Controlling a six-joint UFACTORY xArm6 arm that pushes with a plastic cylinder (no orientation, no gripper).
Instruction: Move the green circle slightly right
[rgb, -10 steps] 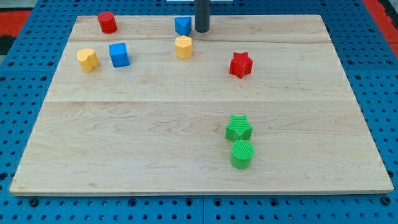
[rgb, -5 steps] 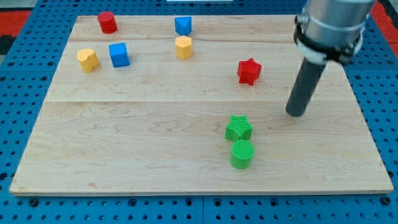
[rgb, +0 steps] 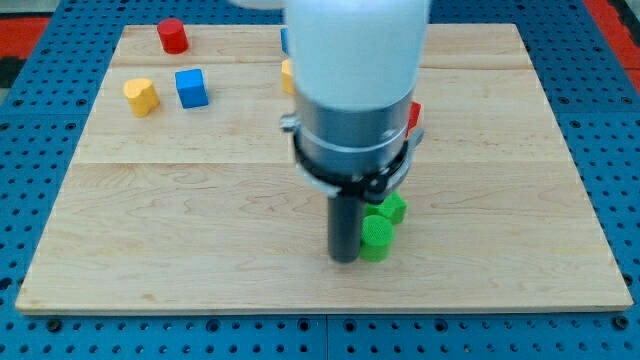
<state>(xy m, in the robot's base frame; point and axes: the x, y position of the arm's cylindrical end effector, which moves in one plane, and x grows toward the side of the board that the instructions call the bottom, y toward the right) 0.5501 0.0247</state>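
Observation:
The green circle (rgb: 377, 241) sits near the view's bottom, a little right of centre, on the wooden board (rgb: 180, 240). My tip (rgb: 344, 259) stands right against its left side, touching or nearly touching it. The green star (rgb: 392, 209) lies just above the circle, partly hidden by my arm. The arm covers much of the board's middle and top.
A red cylinder (rgb: 172, 35), a yellow block (rgb: 141, 96) and a blue cube (rgb: 191, 87) sit at the upper left. A red star (rgb: 413, 116), a yellow block (rgb: 287, 75) and a blue block (rgb: 284, 38) peek out from behind the arm.
My tip swept from the board's top to the right side, then down to the left of the green circle. The red star shifted slightly right. The arm now hides the middle blocks.

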